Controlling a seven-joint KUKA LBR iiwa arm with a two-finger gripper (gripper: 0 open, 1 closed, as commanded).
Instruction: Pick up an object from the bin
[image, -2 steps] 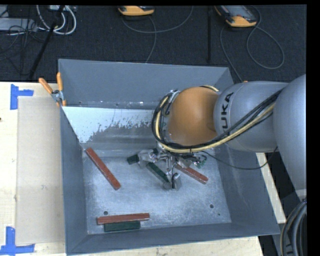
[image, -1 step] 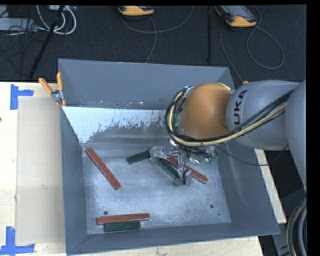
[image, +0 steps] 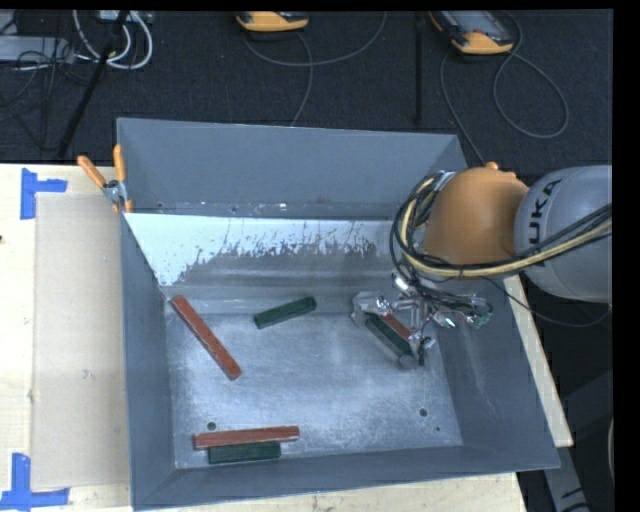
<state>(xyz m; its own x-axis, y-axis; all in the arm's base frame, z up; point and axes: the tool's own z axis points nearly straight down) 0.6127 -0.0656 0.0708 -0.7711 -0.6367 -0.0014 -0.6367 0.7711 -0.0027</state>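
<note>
Brown stick (image: 205, 337) lies left, green stick (image: 285, 312) centre, brown-and-green pair (image: 246, 437) along the front.

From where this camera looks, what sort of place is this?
Probably a robotics lab set up for bin picking: a grey metal bin holds a few loose red-brown and dark green bars, a KUKA arm reaches in, and cables lie on the dark floor.
</note>
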